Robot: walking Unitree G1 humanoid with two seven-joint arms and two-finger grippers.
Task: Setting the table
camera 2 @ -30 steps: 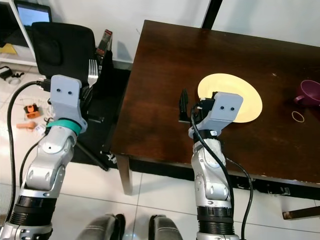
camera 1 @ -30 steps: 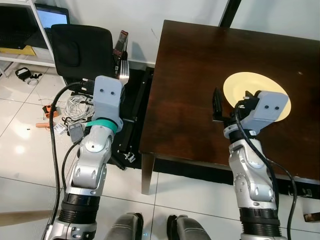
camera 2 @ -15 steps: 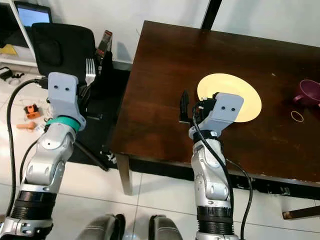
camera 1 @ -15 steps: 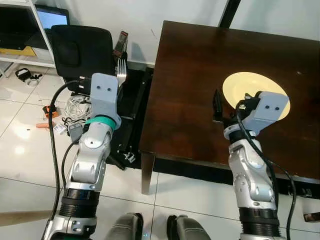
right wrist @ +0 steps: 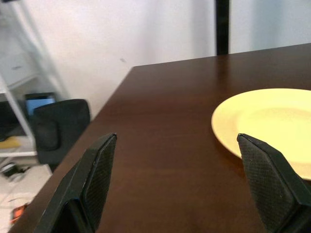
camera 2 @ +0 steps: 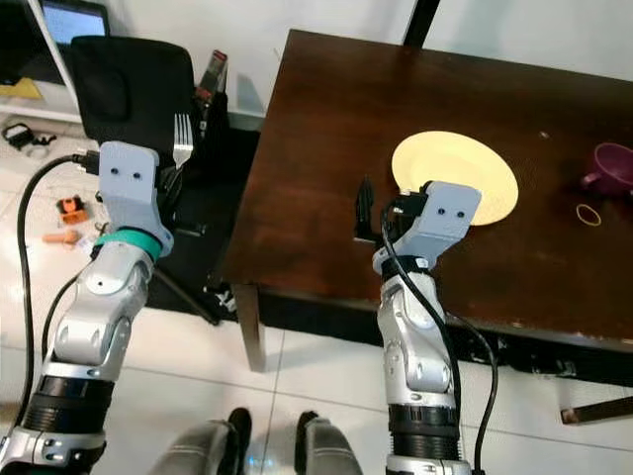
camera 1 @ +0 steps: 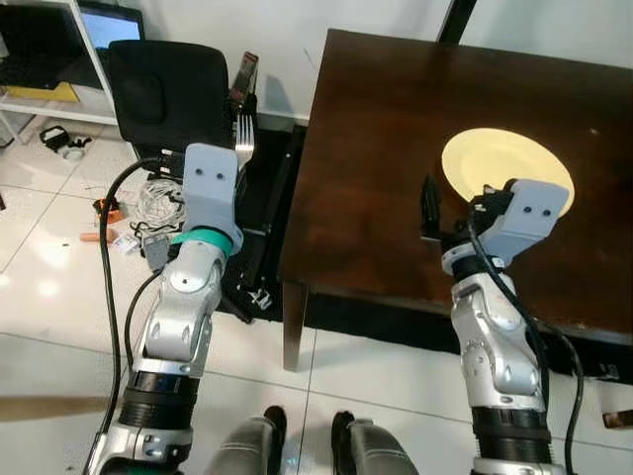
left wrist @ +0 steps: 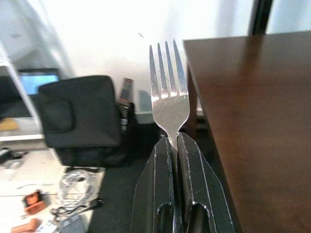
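Note:
My left gripper [left wrist: 175, 140] is shut on the handle of a silver fork [left wrist: 168, 97]. The fork [camera 1: 244, 139] stands tines up, off the left side of the dark wooden table [camera 1: 376, 119] and above the floor. A yellow plate [camera 1: 504, 163] lies on the table. My right gripper [right wrist: 176, 141] hangs open over the table's near part, just left of the plate [right wrist: 272, 131], with nothing between its fingers [camera 1: 428, 206].
A purple mug [camera 2: 613, 168] and a small ring [camera 2: 588, 214] sit at the table's right. A black chair [camera 1: 163, 94] stands beside the table's left edge, with cables [camera 1: 158, 208] and small items on the tiled floor. The table leg [camera 1: 294, 332] is near my left arm.
The whole view has shifted slightly, so the camera moved. The left arm swayed a little with the fork still held. The right gripper stays open in the same place.

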